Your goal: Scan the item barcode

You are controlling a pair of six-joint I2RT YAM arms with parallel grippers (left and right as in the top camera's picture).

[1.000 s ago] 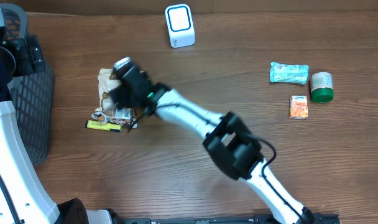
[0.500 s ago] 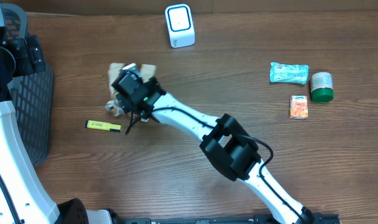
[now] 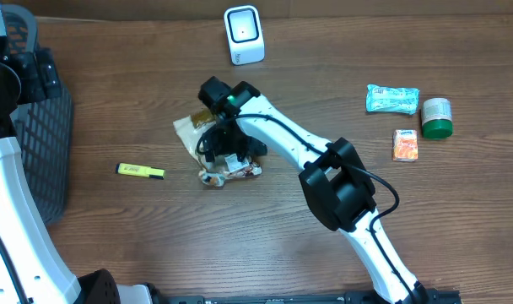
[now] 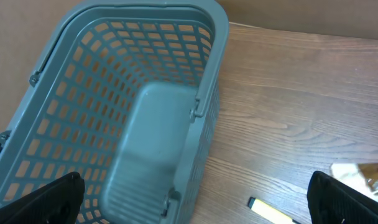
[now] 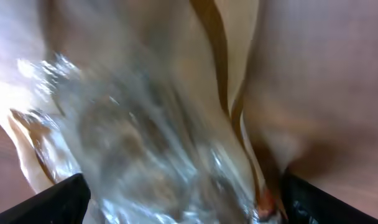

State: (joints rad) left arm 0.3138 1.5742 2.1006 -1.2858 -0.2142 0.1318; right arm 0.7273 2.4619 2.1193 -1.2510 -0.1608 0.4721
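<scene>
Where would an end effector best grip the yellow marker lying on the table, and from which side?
Likely mid-barrel of the yellow marker, from straight above, closing across its narrow width: it lies flat, long axis roughly left-right, nothing touching it.

A grey lattice-walled plastic basket (image 3: 47, 139) stands at the left edge of the wooden bench (image 3: 155, 245). A yellow highlighter (image 3: 141, 171) lies flat on the wood near the basket's right side, not touching it. Far across the bench from the basket, three small goods sit close together: a teal foil packet (image 3: 392, 99), a pale container with a dark green end (image 3: 436, 117), and an orange carton (image 3: 405, 144).
</scene>
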